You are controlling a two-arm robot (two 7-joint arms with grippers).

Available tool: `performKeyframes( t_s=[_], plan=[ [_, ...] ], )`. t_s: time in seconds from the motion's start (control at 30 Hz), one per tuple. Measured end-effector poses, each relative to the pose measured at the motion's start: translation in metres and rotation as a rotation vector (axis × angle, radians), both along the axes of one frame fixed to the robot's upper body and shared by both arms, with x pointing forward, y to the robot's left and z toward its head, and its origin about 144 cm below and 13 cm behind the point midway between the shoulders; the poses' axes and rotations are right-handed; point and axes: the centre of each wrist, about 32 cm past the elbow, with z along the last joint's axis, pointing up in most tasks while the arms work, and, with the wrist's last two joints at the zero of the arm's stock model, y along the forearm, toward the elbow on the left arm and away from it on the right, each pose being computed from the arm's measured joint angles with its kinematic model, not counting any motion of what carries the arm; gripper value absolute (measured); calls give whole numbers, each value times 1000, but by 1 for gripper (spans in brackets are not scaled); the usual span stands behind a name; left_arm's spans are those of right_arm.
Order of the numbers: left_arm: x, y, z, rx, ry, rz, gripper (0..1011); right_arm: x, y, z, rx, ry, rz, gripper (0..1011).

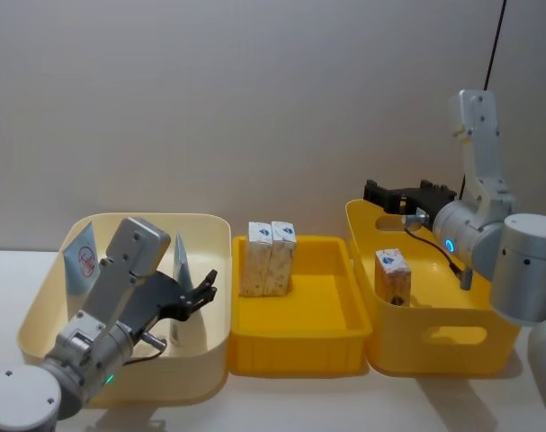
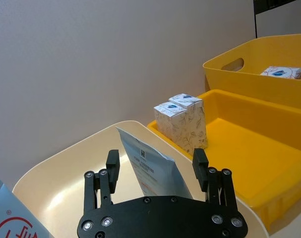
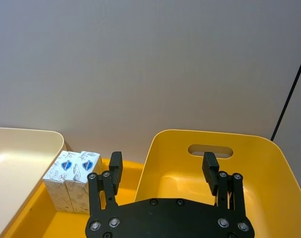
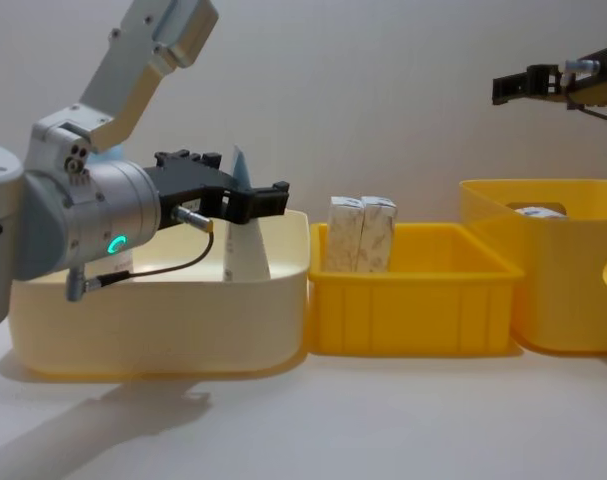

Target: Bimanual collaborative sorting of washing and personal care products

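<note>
Nearest, the left gripper [image 1: 199,295] hung above the cream bin [image 1: 39,317], a smooth, round-cornered plastic tub on the white table [image 1: 299,405]. Its black fingers were spread wide and pinched nothing. The left wrist view set a flat, pale-blue-and-white tube [image 2: 151,171] upright just beyond the gap between the fingers; the head view showed that tube [image 1: 180,263] edge-on as a thin wedge, and the chest view showed it rising above the bin's rim [image 4: 245,245]. A second tube [image 1: 84,261], with a red round logo, leaned against the bin's left wall.

In the low, square-cornered yellow tray [image 1: 299,349] next to it, two small white boxes [image 1: 268,259] with beige speckled print stood upright, touching side by side at the tray's far left corner. The right wrist view showed the blue marks on their tops [image 3: 73,166].

A third box [image 1: 393,275] stood in the deeper yellow bin [image 1: 434,351] with oval handle cut-outs; from the chest view its top barely cleared the rim [image 4: 533,211].

Farthest, the right gripper [image 1: 382,194] hovered high above that bin's far rim, fingers apart and empty, before the plain grey wall [image 1: 255,90].
</note>
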Motion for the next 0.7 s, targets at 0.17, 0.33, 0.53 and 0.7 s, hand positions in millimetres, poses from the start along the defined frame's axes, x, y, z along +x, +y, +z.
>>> performKeyframes(
  t_s=[0.17,0.33,0.53,0.7],
  plan=[
    [2,0,1,3,-3,1,823,0,0,0,0,0,0,1001],
    [4,-1,2,6,-6,1,653,0,0,0,0,0,0,1001],
    [6,-1,3,8,-8,2,472,0,0,0,0,0,0,1001],
    [6,-1,3,9,-8,1,301,0,0,0,0,0,0,1001]
  ],
)
